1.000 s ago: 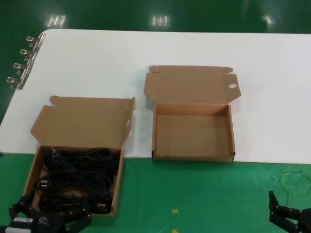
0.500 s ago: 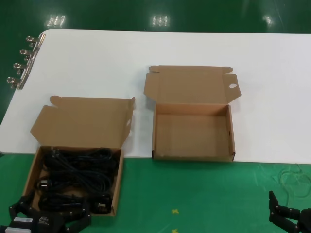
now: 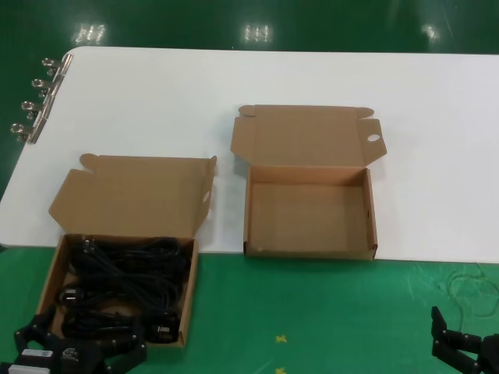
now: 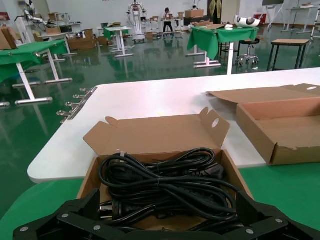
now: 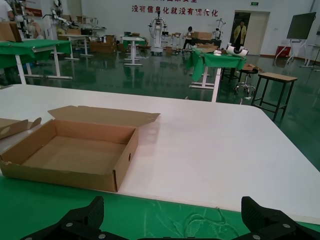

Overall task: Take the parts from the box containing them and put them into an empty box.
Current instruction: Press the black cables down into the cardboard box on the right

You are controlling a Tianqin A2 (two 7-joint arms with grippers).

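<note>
Several black power cords [image 3: 125,276] lie coiled in the left brown carton [image 3: 51,269], whose lid has a round hole in one ear; they also show in the left wrist view [image 4: 165,182]. The empty carton [image 3: 373,222], with an oval hole in its lid ear, stands to its right on the white table, and shows in the right wrist view [image 5: 125,150]. My left gripper [image 3: 78,343] is open, low at the near edge of the cord carton, with nothing between its fingers. My right gripper [image 3: 460,347] is open and empty at the lower right over the green mat.
The white table [image 3: 273,78] spans the back; several metal binder clips [image 3: 35,105] line its left edge. A green mat [image 3: 312,312] covers the near side, with faint scuff marks [image 3: 472,288] near the right gripper.
</note>
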